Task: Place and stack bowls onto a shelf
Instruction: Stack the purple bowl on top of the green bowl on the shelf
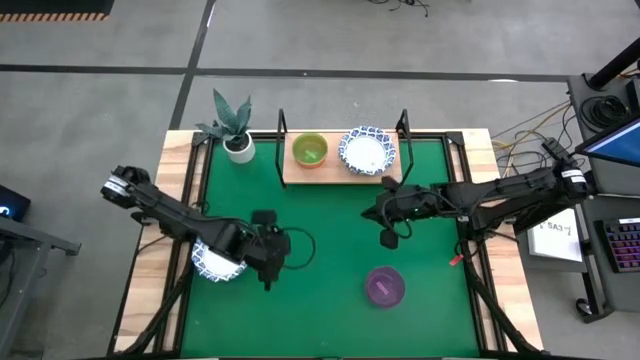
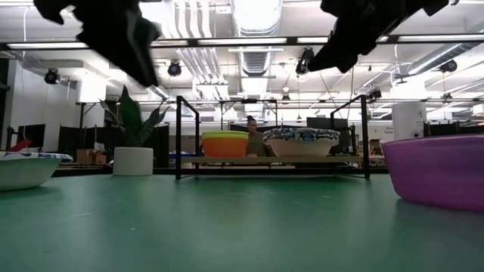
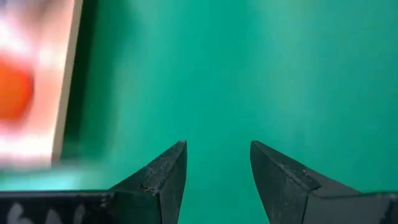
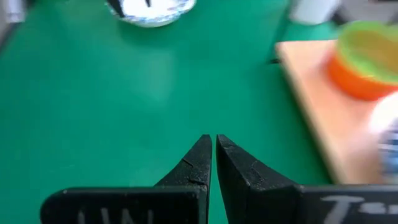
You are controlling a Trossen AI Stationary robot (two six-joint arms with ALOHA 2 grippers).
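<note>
Purple bowl [image 2: 439, 170] sat nearest, untouched. I held my right gripper [image 1: 388, 238] closed and empty between it and the shelf, left gripper [image 1: 268, 270] parted near the patterned bowl [image 1: 215, 261]; fetching for the shelf [image 1: 335, 172] came next.

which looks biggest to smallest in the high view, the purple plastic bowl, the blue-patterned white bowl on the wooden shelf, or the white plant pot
1. Blue-patterned white bowl on the wooden shelf
2. Purple plastic bowl
3. White plant pot
</note>
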